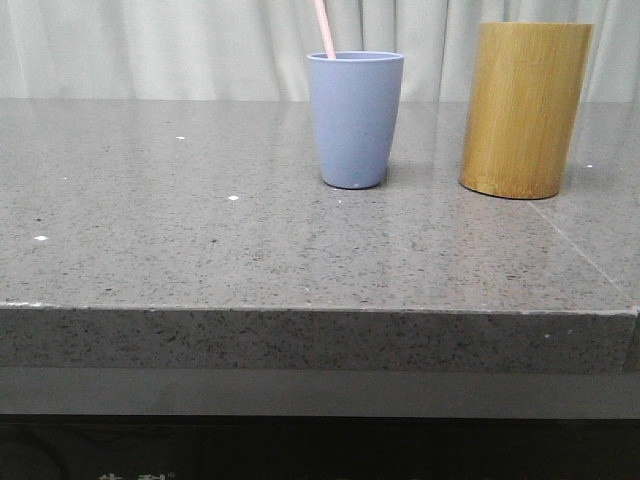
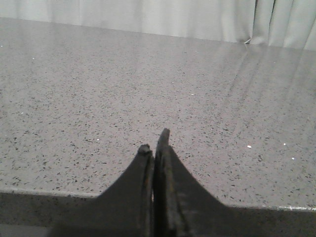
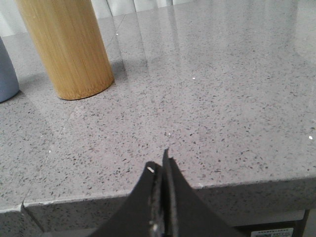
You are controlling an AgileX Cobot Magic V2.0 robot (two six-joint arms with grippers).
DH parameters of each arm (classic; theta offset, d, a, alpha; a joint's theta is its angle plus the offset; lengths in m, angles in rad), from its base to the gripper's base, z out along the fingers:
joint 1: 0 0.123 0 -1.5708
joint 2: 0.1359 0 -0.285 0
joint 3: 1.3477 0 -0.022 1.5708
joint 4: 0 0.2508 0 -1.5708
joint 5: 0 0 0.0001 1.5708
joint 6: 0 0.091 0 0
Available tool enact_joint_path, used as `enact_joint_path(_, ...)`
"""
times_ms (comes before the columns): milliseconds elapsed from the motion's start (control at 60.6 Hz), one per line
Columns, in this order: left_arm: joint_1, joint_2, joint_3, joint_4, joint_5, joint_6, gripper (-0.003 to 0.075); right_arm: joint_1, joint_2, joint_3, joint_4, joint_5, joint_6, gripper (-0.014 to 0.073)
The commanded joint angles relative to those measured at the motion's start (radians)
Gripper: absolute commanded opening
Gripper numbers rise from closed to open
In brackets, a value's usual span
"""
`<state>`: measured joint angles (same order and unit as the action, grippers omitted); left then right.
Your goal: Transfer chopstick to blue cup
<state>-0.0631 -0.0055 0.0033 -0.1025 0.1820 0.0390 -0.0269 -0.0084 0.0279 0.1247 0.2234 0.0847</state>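
Observation:
The blue cup (image 1: 355,120) stands upright on the grey stone table (image 1: 200,240), near the middle back. A pale pink chopstick (image 1: 324,28) sticks up out of it, leaning left; only its upper end shows. A sliver of the cup shows in the right wrist view (image 3: 6,74). My left gripper (image 2: 154,143) is shut and empty, low by the table's front edge. My right gripper (image 3: 160,165) is shut and empty, also by the front edge, well short of the cups. Neither gripper shows in the front view.
A taller tan bamboo cylinder (image 1: 525,108) stands right of the blue cup, also seen in the right wrist view (image 3: 66,47). A pale curtain (image 1: 150,45) hangs behind the table. A seam runs across the table's right part (image 1: 590,250).

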Motion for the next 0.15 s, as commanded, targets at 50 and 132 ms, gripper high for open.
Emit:
enact_joint_path(50,0.002,-0.024,0.003,-0.010,-0.086,-0.007,-0.0018,-0.006,-0.023,-0.004,0.004,-0.068,-0.004,-0.0067)
enact_joint_path(132,0.002,-0.024,0.003,-0.010,-0.086,-0.007,-0.0018,-0.006,-0.023,-0.004,0.004,-0.068,-0.004,-0.0067)
